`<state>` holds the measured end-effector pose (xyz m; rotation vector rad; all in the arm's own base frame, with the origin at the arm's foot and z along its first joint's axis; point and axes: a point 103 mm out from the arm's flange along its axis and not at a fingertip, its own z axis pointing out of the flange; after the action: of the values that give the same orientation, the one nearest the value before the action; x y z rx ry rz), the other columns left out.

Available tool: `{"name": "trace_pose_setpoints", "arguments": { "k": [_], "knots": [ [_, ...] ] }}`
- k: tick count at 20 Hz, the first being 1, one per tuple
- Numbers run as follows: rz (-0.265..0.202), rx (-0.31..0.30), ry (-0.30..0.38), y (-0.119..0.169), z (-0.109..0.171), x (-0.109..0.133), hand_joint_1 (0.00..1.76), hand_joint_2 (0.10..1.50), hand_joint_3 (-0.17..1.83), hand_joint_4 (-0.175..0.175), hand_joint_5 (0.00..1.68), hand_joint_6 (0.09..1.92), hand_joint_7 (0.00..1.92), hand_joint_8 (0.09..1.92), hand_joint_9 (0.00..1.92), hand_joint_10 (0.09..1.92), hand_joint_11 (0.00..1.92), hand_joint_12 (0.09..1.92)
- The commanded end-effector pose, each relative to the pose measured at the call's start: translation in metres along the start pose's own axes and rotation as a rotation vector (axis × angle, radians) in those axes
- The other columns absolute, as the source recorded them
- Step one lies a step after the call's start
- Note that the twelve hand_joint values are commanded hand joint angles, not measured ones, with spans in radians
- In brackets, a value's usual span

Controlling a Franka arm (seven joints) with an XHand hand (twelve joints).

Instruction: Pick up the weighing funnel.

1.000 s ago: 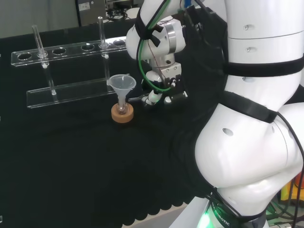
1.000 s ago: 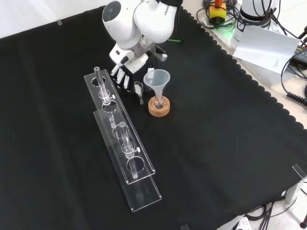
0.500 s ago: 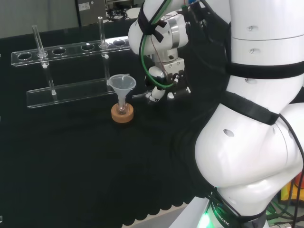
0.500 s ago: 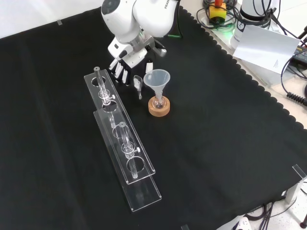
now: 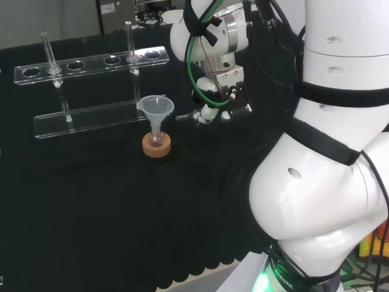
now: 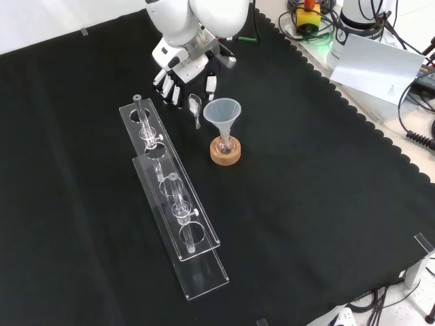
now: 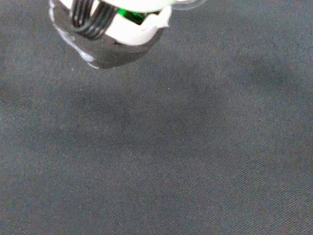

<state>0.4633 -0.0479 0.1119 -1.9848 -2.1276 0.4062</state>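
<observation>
In the front view, a clear rack [image 6: 204, 275] lies nearest on the black cloth [image 6: 306, 204], its long plates running from five o'clock up to eleven o'clock, with glass tubes [image 6: 145, 128] standing upright in its holes. Beyond it, at about two o'clock from the rack's middle, the funnel [image 6: 222, 112] stands mouth up with its stem in a small flask [image 6: 225, 143] on a cork ring [image 6: 225, 155]. Just beside the funnel's mouth, at its ten o'clock, hangs the weighing funnel [image 6: 196, 105], a small clear piece with its stem pointing down towards the cloth. It is apart from both the funnel and the rack. The hand [image 6: 178, 80] grasps it from above, with the fingers at its eleven o'clock and the thumb at its one o'clock pinched on its upper end. Whether the stem's tip is clear of the cloth cannot be told. Farthest back, the arm's white links [image 6: 204, 13] rise at twelve o'clock over the hand. In the head view the hand sits at three o'clock from the funnel, near it but not touching.
</observation>
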Motion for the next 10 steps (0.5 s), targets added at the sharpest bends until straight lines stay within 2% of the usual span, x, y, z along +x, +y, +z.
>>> {"name": "trace_pose_setpoints", "arguments": {
  "k": [1, 10],
  "knots": [
    [0.021, 0.004, -0.007, -0.013, -0.002, -0.002, 1.06, 0.77, 0.68, 0.146, 1.03, 1.09, 0.54, 0.74, 0.71, 0.61, 0.27, 1.35],
    [0.031, 0.044, -0.019, -0.022, -0.012, -0.008, 1.06, 0.75, 0.68, 0.154, 1.05, 1.07, 0.55, 0.74, 0.72, 0.61, 0.27, 1.34]
  ]
}}
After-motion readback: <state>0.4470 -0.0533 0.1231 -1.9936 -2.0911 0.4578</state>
